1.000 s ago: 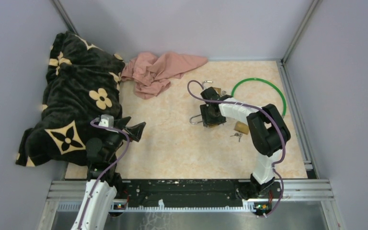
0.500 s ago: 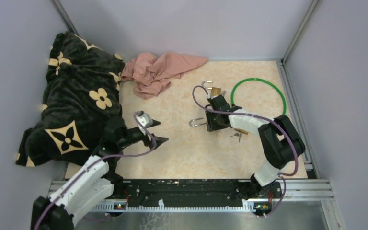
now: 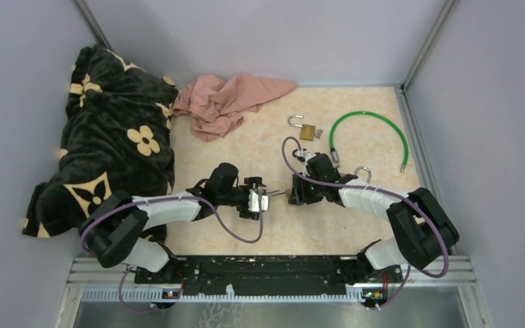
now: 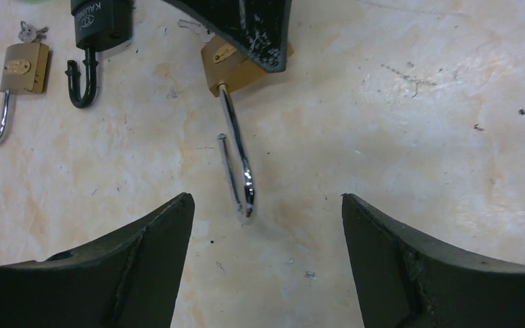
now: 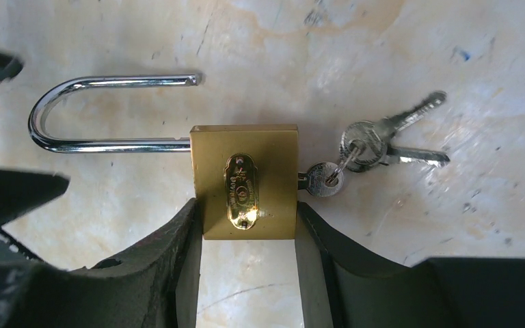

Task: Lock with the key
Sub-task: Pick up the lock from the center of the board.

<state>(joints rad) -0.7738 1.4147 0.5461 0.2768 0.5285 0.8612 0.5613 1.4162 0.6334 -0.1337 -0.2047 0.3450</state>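
Note:
A brass padlock [image 5: 245,181] is held tilted just over the table with its steel shackle [image 5: 96,113] swung open and a key [image 5: 321,179] in its keyhole, two more keys hanging on the ring. My right gripper [image 5: 246,213] is shut on the padlock's body. In the top view it [image 3: 292,195] is at the table's centre. My left gripper [image 3: 262,199] is open and empty, facing it. In the left wrist view the shackle's bend [image 4: 238,164] lies just ahead of my left gripper [image 4: 266,208], between the fingers' line. The padlock body [image 4: 227,68] is partly under a right finger.
A second brass padlock [image 3: 306,130] with keys lies further back. A green cable lock [image 3: 376,119] with a black end [image 3: 333,158] curves at the right. A pink cloth [image 3: 225,101] and a black flowered blanket [image 3: 109,130] lie at the back left.
My left arm has swung from beside the blanket to the table's centre, its open gripper now at the shackle. My right gripper has drawn the padlock nearer and leftward.

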